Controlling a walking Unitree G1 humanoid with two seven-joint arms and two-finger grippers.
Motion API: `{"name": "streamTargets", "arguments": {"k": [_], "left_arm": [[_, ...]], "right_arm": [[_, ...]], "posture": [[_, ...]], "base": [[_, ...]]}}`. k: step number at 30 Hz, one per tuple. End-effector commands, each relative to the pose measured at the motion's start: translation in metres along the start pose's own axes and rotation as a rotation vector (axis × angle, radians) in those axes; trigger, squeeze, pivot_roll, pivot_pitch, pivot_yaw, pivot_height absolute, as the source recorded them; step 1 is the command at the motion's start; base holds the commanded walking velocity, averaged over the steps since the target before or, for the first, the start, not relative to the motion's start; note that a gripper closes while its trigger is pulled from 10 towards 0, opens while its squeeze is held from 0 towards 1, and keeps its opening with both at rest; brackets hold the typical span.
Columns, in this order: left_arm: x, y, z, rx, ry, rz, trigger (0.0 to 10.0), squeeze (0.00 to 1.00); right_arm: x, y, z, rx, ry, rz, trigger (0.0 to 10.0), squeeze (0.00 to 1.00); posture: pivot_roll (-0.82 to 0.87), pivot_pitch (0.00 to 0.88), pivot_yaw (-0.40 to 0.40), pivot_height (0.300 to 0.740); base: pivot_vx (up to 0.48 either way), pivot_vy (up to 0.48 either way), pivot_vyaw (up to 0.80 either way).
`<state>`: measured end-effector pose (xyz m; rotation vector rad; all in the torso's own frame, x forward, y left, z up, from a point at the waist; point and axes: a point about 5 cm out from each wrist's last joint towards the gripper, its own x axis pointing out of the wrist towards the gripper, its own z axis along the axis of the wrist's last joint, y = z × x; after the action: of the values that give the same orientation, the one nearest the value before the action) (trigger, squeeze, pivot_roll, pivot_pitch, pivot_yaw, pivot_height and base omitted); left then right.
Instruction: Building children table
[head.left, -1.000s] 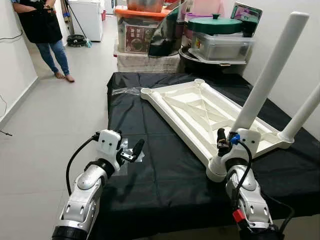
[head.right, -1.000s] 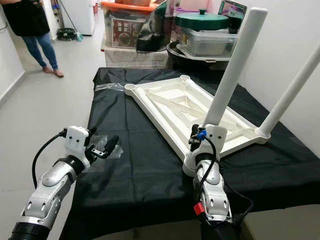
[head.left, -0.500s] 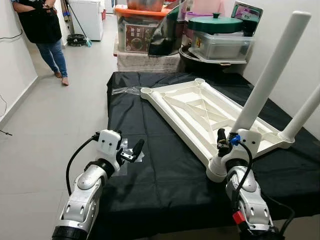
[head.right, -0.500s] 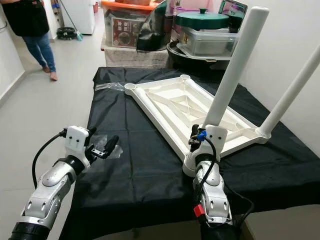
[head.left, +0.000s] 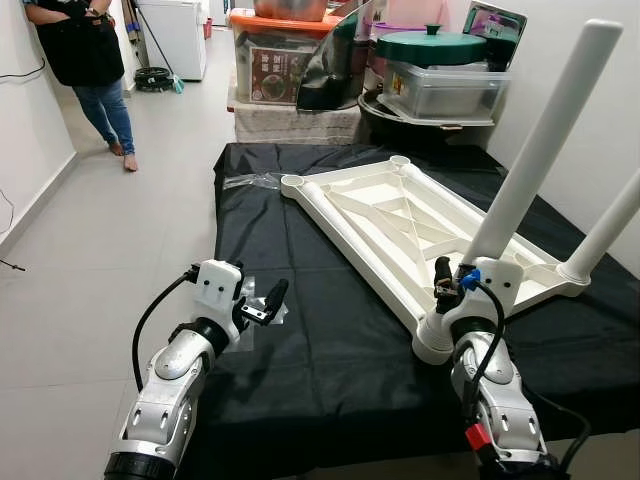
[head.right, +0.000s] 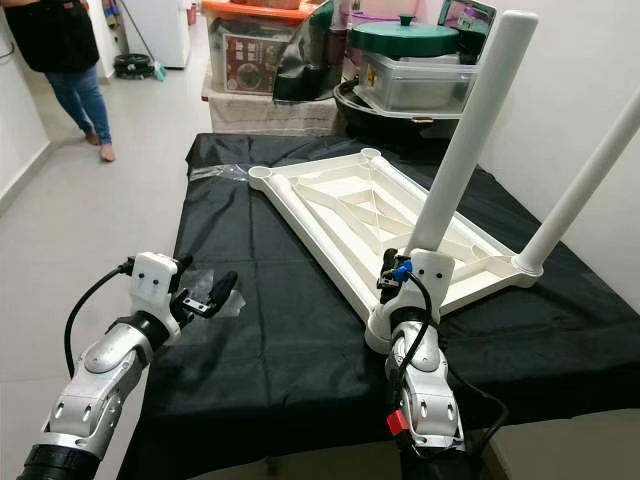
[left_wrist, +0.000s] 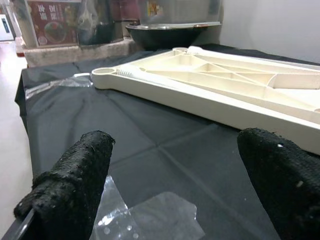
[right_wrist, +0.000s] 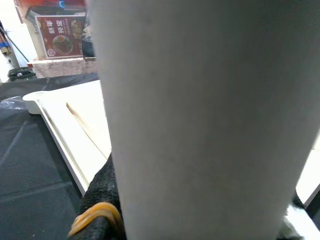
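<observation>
No change observed against the earlier frames: the black-draped work surface (head.left: 330, 350), the tabletop and both arms hold the same positions. The person (head.left: 85, 60) standing on the floor at far left keeps the stance of 0.5 s ago, after a small foot shift from 1.0 s ago.

The white plastic tabletop (head.left: 400, 225) lies upside down on the black cloth, ribbed underside up, running diagonally from the far left corner toward the near right. 2 white cylindrical legs stand in its near-right corner sockets: the nearer leg (head.left: 540, 140) rises steeply and leans right, and the second leg (head.left: 605, 230) stands beyond it at the right edge. The 2 far corner sockets (head.left: 293, 183) are unfilled.

The right gripper (head.left: 470, 290) is at the base of the nearer leg, just above its socket; the right wrist view shows the leg (right_wrist: 200, 115) pressed between its black fingers (right_wrist: 102, 192), so it is clamped on that leg.

The left gripper (head.left: 262, 305) hovers over the near-left cloth, well apart from the tabletop, fingers (left_wrist: 70, 185) spread wide and holding nothing. A clear plastic wrapper (left_wrist: 150, 220) lies on the cloth beneath it.

Stacked storage boxes (head.left: 280, 60) and a green-lidded pot (head.left: 430, 50) stand behind the work surface.
</observation>
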<state>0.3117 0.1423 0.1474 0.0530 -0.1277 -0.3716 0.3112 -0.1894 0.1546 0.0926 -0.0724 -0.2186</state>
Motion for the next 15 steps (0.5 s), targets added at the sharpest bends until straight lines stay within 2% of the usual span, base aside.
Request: {"name": "streamTargets", "arguments": {"k": [1, 2, 3, 4, 7, 8, 14, 15], "left_arm": [[0.001, 0.002, -0.001, 0.009, 0.003, -0.002, 10.0, 0.0], [0.001, 0.002, -0.001, 0.009, 0.003, -0.002, 10.0, 0.0], [0.001, 0.002, -0.001, 0.009, 0.003, -0.003, 10.0, 0.0], [0.002, 0.002, -0.001, 0.009, 0.003, -0.003, 10.0, 0.0], [0.002, 0.003, -0.001, 0.009, 0.004, -0.004, 10.0, 0.0], [0.003, 0.002, -0.001, 0.01, 0.003, -0.006, 10.0, 0.0], [0.004, 0.002, 0.0, 0.01, 0.0, -0.007, 10.0, 0.0], [0.004, 0.002, 0.0, 0.01, 0.001, -0.008, 10.0, 0.0]], "right_arm": [[-0.003, 0.0, -0.004, -0.003, 0.026, -0.004, 10.0, 0.05], [-0.003, 0.0, -0.004, -0.003, 0.026, -0.004, 10.0, 0.05], [-0.003, -0.001, -0.003, -0.002, 0.022, -0.005, 10.0, 0.11], [-0.003, -0.001, -0.002, -0.005, 0.012, -0.002, 10.0, 0.31], [-0.003, 0.001, 0.001, -0.006, -0.002, 0.004, 10.0, 0.33], [-0.002, 0.003, 0.004, -0.009, -0.014, 0.013, 10.0, 0.28], [-0.003, 0.005, 0.006, -0.01, -0.026, 0.021, 10.0, 0.29], [-0.003, 0.005, 0.006, -0.008, -0.03, 0.023, 10.0, 0.83]], "posture": [[0.03, 0.0, -0.068, 0.74], [0.03, 0.0, -0.068, 0.74], [0.03, 0.0, -0.067, 0.74], [0.03, 0.0, -0.067, 0.74], [0.02, 0.0, -0.065, 0.74], [0.02, 0.0, -0.064, 0.74], [0.02, 0.0, -0.063, 0.74], [0.02, 0.0, -0.063, 0.74]], "base": [[0.0, 0.0, 0.0], [0.0, 0.0, 0.0], [0.0, 0.0, 0.0], [0.0, 0.0, 0.0], [0.0, 0.0, 0.0], [0.0, 0.0, 0.0], [0.0, 0.0, 0.0], [0.0, 0.0, 0.0]]}}
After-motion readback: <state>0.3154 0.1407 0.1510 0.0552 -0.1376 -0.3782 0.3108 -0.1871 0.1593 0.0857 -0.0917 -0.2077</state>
